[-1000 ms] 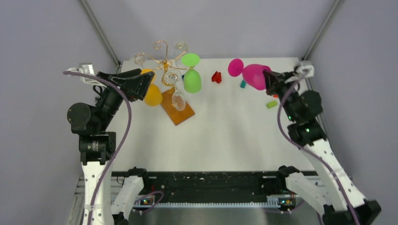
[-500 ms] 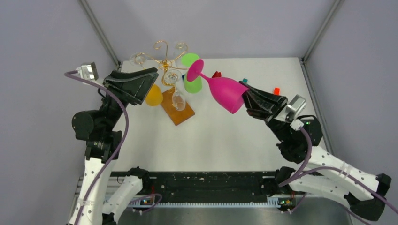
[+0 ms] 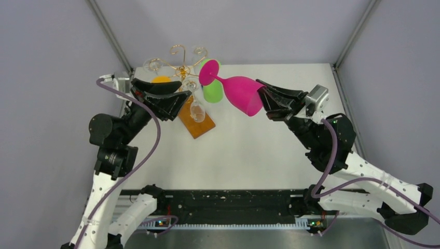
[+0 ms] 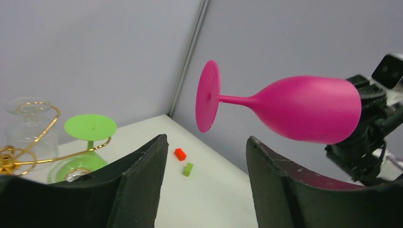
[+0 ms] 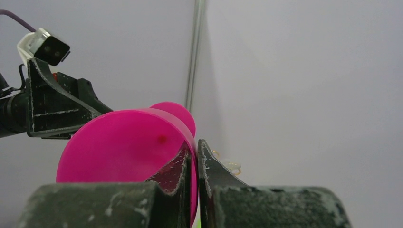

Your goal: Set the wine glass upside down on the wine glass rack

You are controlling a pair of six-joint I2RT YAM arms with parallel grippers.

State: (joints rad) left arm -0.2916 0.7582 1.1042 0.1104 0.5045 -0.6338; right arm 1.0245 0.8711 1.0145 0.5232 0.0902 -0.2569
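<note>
Wine glass (image 3: 239,93): pink, horizontal in air, foot toward wine glass rack (image 3: 197,126).
Right tool (image 3: 262,98): clamped on its rim.
Left tool (image 3: 182,93): jaws wide, empty.
Bench (image 3: 270,150): wine glass rack at far left.

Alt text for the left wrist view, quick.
A pink wine glass lies sideways in midair, gripped at the bowl by the right end effector. The open left end effector sits below; at left, a green glass hangs upside down on the gold rack.
</note>
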